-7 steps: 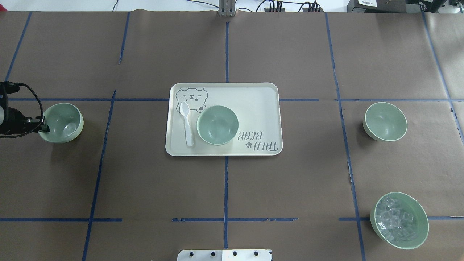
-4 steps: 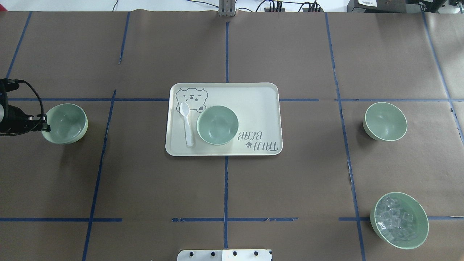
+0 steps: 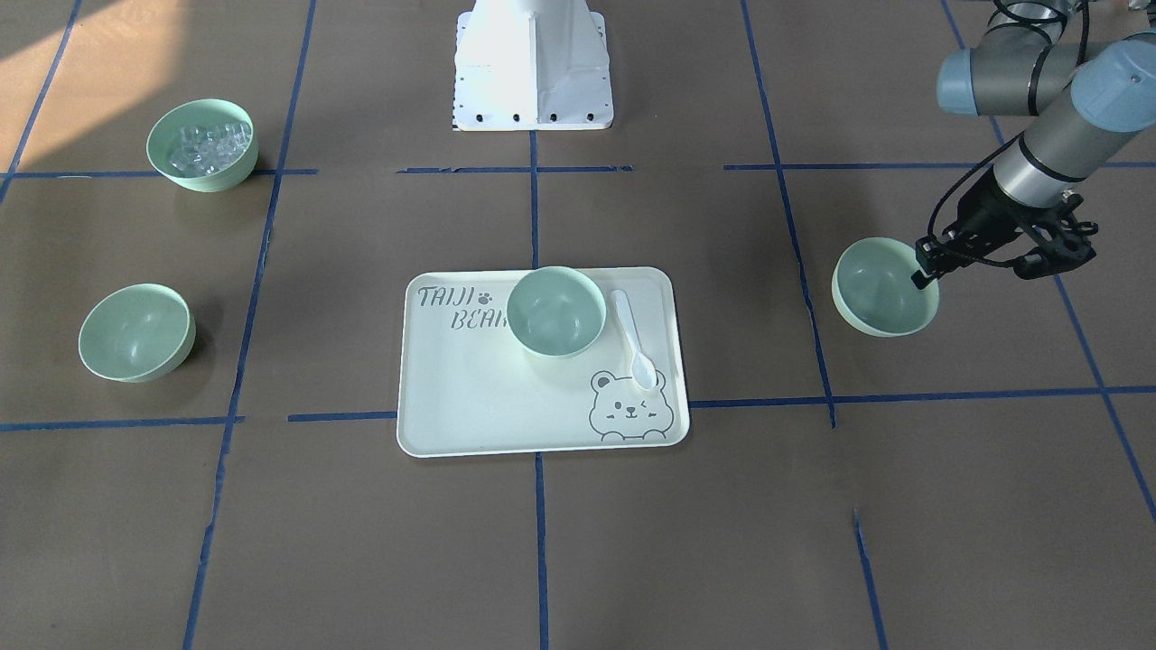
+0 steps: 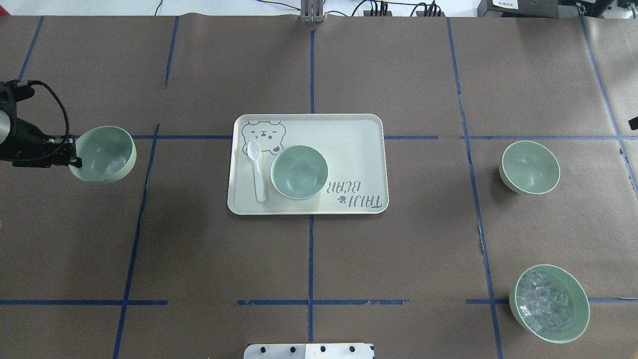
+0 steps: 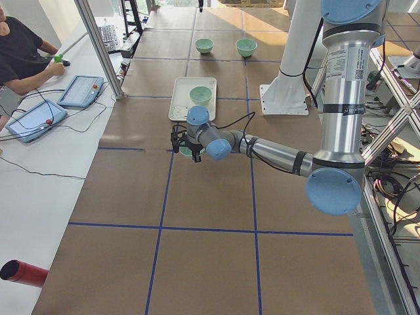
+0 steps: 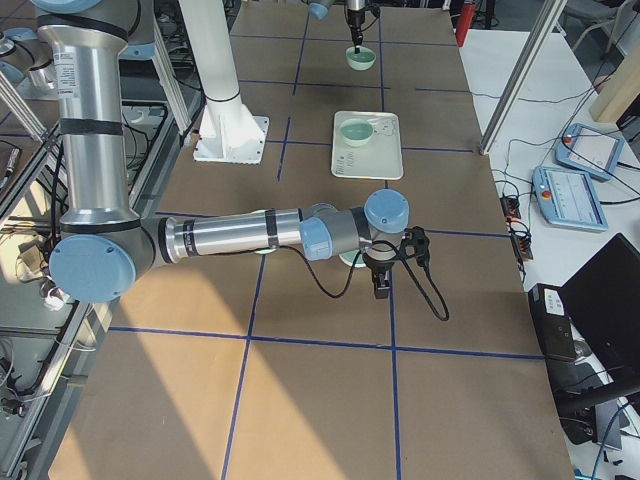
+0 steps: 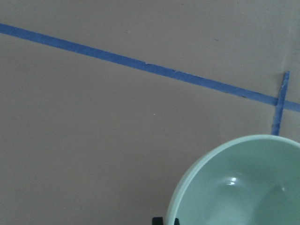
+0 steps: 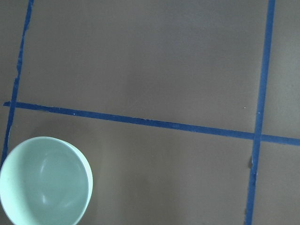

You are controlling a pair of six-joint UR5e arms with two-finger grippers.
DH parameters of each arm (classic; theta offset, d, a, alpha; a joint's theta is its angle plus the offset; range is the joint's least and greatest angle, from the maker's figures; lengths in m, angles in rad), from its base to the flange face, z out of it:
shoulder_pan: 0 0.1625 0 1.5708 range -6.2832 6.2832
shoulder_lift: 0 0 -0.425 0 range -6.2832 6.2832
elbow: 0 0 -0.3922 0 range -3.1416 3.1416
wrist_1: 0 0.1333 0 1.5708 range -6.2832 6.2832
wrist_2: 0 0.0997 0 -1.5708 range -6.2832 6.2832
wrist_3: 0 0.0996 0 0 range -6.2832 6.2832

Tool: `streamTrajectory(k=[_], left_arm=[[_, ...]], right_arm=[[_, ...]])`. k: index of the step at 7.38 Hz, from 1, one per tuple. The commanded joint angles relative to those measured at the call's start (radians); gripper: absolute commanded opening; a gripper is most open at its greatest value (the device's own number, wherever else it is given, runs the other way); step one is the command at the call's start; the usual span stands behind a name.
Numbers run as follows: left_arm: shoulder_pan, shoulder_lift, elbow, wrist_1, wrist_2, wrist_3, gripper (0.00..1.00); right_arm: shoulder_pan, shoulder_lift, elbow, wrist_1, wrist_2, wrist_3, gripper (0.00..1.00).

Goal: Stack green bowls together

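Note:
Three plain green bowls are in view. One [image 4: 105, 152] is at the left, and my left gripper [image 4: 74, 158] is shut on its near-left rim and holds it slightly tilted above the table; it also shows in the front view [image 3: 880, 287] and the left wrist view [image 7: 243, 187]. The second bowl [image 4: 299, 172] stands on the bear-print tray [image 4: 349, 134]. The third [image 4: 529, 167] stands on the right and shows in the right wrist view [image 8: 44, 183]. My right gripper [image 6: 381, 283] shows in the exterior right view and is open.
A white spoon [image 4: 257, 169] lies on the tray, left of the bowl. A green bowl with clear cubes [image 4: 548, 303] stands at the near right. Blue tape lines cross the brown paper table cover. An operator sits at the far side with tablets [image 5: 80, 92].
My left gripper has lifted its green bowl and carried it farther from me and a little toward the tray. The other bowls have not moved.

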Motion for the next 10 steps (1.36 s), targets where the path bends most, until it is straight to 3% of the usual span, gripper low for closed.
streamTrajectory(k=[1,4,7,8,9,10], left_arm=[[0.002,-0.109,-0.019,0.108,0.007,-0.145,0.00],[0.008,-0.221,-0.031,0.215,0.009,-0.245,0.00],[0.046,-0.296,-0.030,0.248,0.009,-0.349,0.00],[0.081,-0.324,-0.026,0.248,0.029,-0.409,0.00],[0.107,-0.338,-0.020,0.248,0.059,-0.423,0.00],[0.123,-0.353,-0.016,0.252,0.066,-0.451,0.00]], right_arm=[[-0.130,-0.005,-0.042,0.239,-0.068,0.308,1.00],[-0.276,-0.026,-0.096,0.452,-0.160,0.497,1.00],[-0.346,-0.026,-0.122,0.452,-0.199,0.498,1.00],[-0.356,-0.025,-0.124,0.452,-0.200,0.498,0.92],[-0.358,-0.025,-0.124,0.452,-0.199,0.500,0.40],[-0.358,-0.025,-0.124,0.452,-0.197,0.498,0.00]])
